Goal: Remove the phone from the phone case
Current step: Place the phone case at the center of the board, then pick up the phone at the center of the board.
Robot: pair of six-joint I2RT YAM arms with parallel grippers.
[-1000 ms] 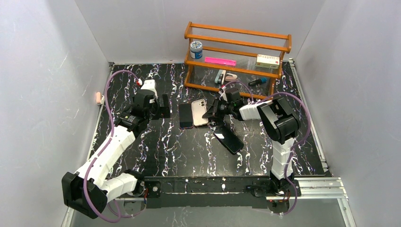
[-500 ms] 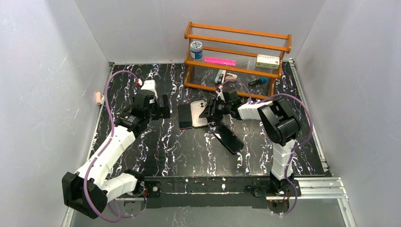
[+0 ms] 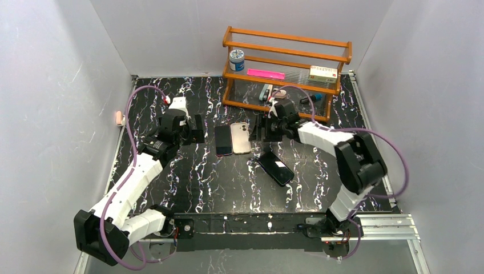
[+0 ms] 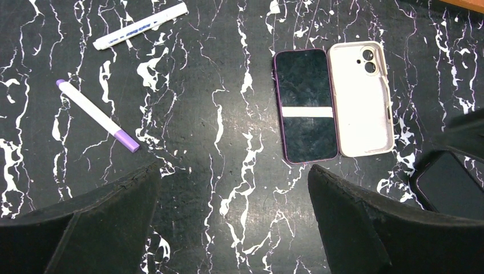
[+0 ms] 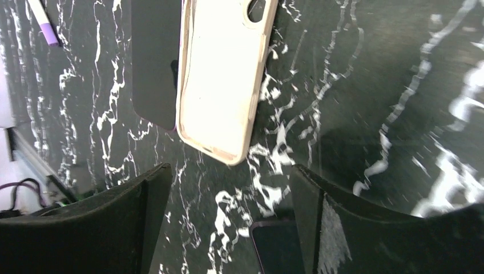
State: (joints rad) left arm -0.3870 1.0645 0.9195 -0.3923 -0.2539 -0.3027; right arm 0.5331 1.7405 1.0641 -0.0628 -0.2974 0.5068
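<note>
The dark phone [image 3: 224,140] with its purple rim lies screen up on the black marbled table. The empty cream phone case [image 3: 240,137] lies flat right beside it, inside facing up. The left wrist view shows the phone [image 4: 303,105] and case [image 4: 361,98] edge to edge. My right gripper [image 3: 261,128] stands open just right of the case, holding nothing. In its wrist view the case [image 5: 222,80] and phone [image 5: 154,57] lie beyond the gripper [image 5: 231,171]. My left gripper [image 3: 197,129] is open left of the phone, and nothing sits in the left gripper [image 4: 233,171].
A second dark phone [image 3: 276,168] lies nearer the arms, below the right gripper. A wooden shelf [image 3: 285,68] with small items stands at the back. Two markers, one white [image 4: 140,25] and one with a purple cap [image 4: 97,115], lie left of the phone.
My right gripper was shut at the case's right edge; it has opened, let the case go and drawn back to the right. The left arm has hardly moved.
</note>
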